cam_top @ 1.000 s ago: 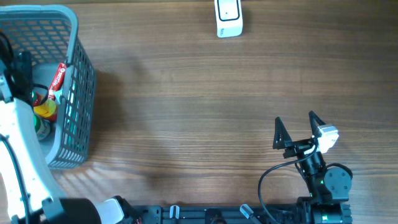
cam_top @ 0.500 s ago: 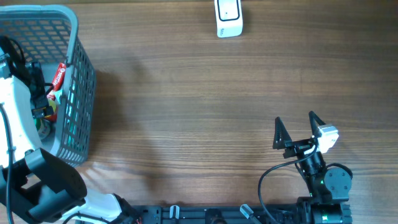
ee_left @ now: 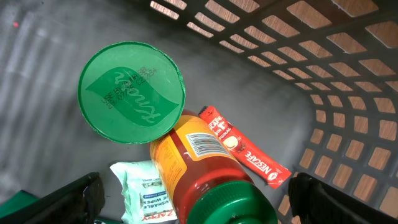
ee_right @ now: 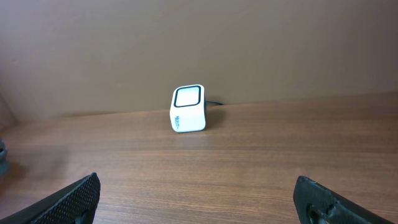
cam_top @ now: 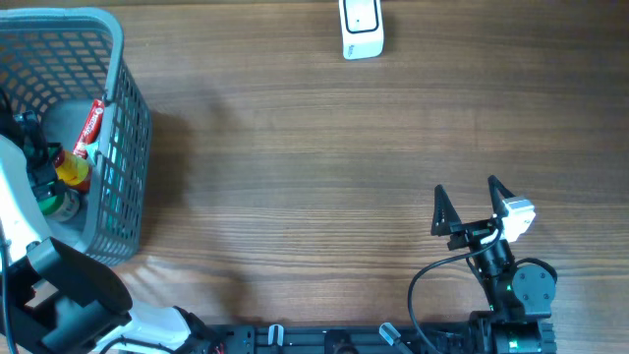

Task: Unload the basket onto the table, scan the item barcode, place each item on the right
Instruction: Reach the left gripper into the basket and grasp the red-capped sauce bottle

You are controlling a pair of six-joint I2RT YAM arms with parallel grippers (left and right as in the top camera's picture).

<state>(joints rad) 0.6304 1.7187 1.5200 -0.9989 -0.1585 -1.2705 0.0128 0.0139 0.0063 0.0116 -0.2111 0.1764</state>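
- Basket (cam_top: 118,118): grey mesh, sitting at the 9 o'clock edge of the wooden table (cam_top: 314,147) and holding all the items.
- Left gripper (ee_left: 198,196): hanging inside the basket with its jaws spread wide, gripping nothing.
- Bottle (ee_left: 205,168): green cap, red and yellow label, lying directly under the left gripper. Its barcode is facing up.
- Tub (ee_left: 131,91): showing its round green lid and touching the bottle at the bottle's 7 o'clock.
- Sachet (ee_left: 244,148): red, lying at the bottle's 2 o'clock.
- Wipes pack (ee_left: 142,193): lying at the bottle's 2 o'clock.
- Scanner (cam_top: 361,28): white, standing at the table's 12 o'clock edge.
- Right gripper (cam_top: 468,192): resting at 5 o'clock with its jaws wide apart and empty, pointing toward the scanner.
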